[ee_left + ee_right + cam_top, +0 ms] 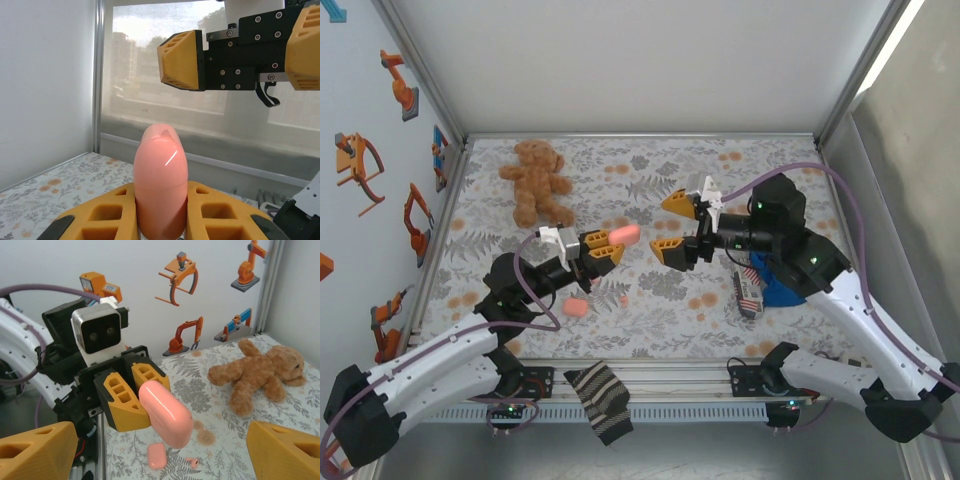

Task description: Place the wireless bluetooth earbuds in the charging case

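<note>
Earbud [193,460] lying on the floral cloth [650,170], below a pink charging case [623,234] held in the air.

The tiny salmon-pink bud sits just beside a second pink case [577,306], both on the cloth beneath the left gripper [608,248]. That gripper is clenched on the raised case, whose lid looks shut. The right gripper [673,226] faces it, jaws spread wide and empty. The step in hand appears to be opening the case. Next, the right gripper likely needs to take the lid, then fetch the bud.

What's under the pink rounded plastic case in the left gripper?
Floral cloth, bearing a second pink case and a tiny salmon-pink earbud, apart. The held case hides some cloth.
</note>
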### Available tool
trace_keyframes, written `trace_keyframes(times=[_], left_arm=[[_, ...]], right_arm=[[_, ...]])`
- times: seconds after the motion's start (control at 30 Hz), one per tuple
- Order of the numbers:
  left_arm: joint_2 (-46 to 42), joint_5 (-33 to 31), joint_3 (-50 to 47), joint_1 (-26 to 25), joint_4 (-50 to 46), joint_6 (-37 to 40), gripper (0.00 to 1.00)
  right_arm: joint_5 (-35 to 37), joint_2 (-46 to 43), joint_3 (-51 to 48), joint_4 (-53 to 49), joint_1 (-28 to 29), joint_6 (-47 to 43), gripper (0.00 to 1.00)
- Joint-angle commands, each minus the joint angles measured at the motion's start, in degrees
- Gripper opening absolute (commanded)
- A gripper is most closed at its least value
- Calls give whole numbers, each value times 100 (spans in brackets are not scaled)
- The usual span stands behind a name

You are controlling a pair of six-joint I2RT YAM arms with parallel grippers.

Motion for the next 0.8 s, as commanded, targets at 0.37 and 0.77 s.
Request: trace_keyframes(times=[0.37, 0.77], left_arm=[[-170, 443, 210, 20, -69, 53, 0], [-179, 539, 227, 20, -67, 71, 0]], right_arm=[[-1078, 519, 84, -175, 57, -1250, 81], [-1198, 920, 215, -157, 75, -1215, 69]])
